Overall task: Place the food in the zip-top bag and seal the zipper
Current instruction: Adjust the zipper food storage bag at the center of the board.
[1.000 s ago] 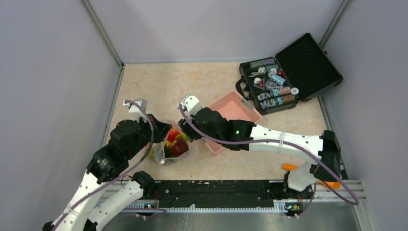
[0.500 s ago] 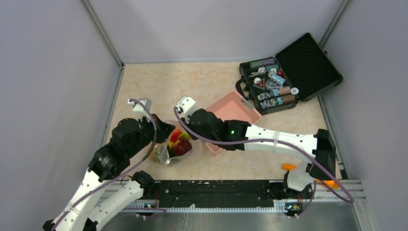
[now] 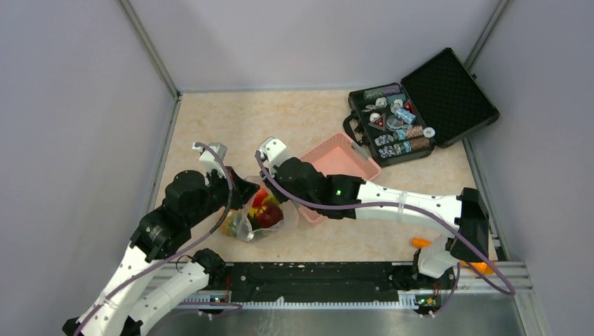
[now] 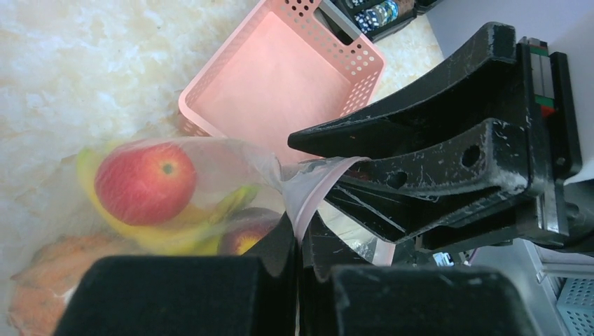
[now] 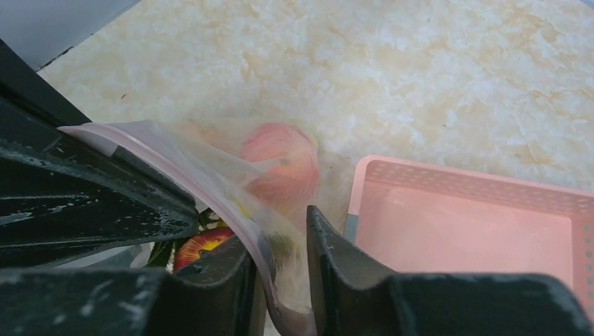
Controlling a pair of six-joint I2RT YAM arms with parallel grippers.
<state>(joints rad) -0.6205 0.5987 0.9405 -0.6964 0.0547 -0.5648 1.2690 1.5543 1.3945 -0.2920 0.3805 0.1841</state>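
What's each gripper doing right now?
Left gripper: closed, pinching the zipper.
Right gripper: closing on the same zipper.

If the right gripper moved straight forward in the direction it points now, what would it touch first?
The right gripper is closing on the zipper, so it would first press into the zip-top bag, probably onto the red fruit inside; depth is unclear.

Both black-and-white arms reach inward, wrists angled toward each other. Black left gripper and black right gripper meet tip to tip, the left pinched tight and the right still closing on the thin pale-pink zipper strip.
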